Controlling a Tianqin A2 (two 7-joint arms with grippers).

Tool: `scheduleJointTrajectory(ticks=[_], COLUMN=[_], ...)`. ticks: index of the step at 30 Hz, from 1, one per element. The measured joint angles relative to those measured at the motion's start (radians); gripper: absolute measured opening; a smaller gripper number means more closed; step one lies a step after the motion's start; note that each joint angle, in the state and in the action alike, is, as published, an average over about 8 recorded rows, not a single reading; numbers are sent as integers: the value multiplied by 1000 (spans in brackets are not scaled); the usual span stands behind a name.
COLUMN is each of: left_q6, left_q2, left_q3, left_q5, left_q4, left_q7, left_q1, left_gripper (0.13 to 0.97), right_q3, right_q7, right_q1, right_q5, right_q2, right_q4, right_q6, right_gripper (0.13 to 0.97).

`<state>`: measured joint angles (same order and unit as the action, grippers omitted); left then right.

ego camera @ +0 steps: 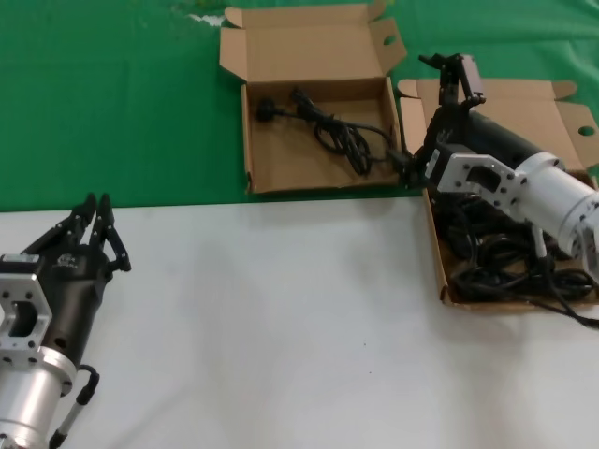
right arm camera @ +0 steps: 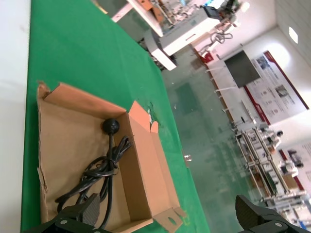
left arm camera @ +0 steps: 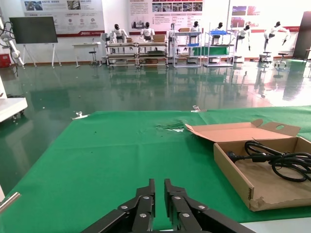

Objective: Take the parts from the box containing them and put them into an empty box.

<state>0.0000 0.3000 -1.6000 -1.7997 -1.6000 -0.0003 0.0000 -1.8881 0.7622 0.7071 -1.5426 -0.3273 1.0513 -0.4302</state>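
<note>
The box containing the parts (ego camera: 438, 253) lies at the right, its plain lid (ego camera: 519, 105) folded back. Black coiled power cords (ego camera: 496, 264) fill it, partly hidden under my right arm. The other box (ego camera: 290, 159), in the middle, holds one black cord (ego camera: 337, 131) with its plug (ego camera: 266, 111). My right gripper (ego camera: 456, 79) hovers open over the far left corner of the right box's lid, close to the middle box's right wall, holding nothing. In the right wrist view that gripper (right arm camera: 169, 213) looks down on the middle box (right arm camera: 141, 170) and its cord (right arm camera: 104, 170). My left gripper (ego camera: 94, 220) hovers nearly shut at the near left.
The middle box sits on a green cloth (ego camera: 112, 103), the right box mostly on the white table surface (ego camera: 281, 318) in front. The left wrist view has the left gripper (left arm camera: 160, 187) well above the table, with the middle box (left arm camera: 233, 177) and its cord (left arm camera: 279, 160) off to one side.
</note>
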Motion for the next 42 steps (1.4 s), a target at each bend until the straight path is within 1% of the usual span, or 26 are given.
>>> scheduleJointTrajectory(ticks=[2, 10, 14, 22, 23, 31, 32, 40, 42], left_q6=[0, 0, 0, 0, 0, 0, 0, 0, 0], left_q2=[0, 0, 0, 0, 0, 0, 0, 0, 0], left_q3=[0, 0, 0, 0, 0, 0, 0, 0, 0], left_q5=[0, 0, 0, 0, 0, 0, 0, 0, 0], left_q4=[0, 0, 0, 0, 0, 0, 0, 0, 0], left_q7=[0, 0, 0, 0, 0, 0, 0, 0, 0], left_q1=[0, 0, 0, 0, 0, 0, 0, 0, 0], left_gripper=[177, 282, 282, 452, 452, 669, 669, 834, 847], right_q3=[7, 38, 54, 87, 91, 123, 127, 160, 168], right_q7=[-18, -101, -144, -229, -240, -326, -337, -422, -444], right_q1=[-17, -93, -133, -212, -222, -303, -313, -392, -413], right_q5=[-6, -34, -48, -77, -81, -110, -114, -143, -150], right_q2=[1, 4, 5, 8, 9, 12, 12, 15, 16], right_q4=[13, 72, 103, 165, 173, 235, 243, 304, 320], right_q6=[10, 57, 81, 129, 135, 184, 190, 238, 251], right_gripper=[966, 966, 966, 966, 966, 966, 966, 966, 966])
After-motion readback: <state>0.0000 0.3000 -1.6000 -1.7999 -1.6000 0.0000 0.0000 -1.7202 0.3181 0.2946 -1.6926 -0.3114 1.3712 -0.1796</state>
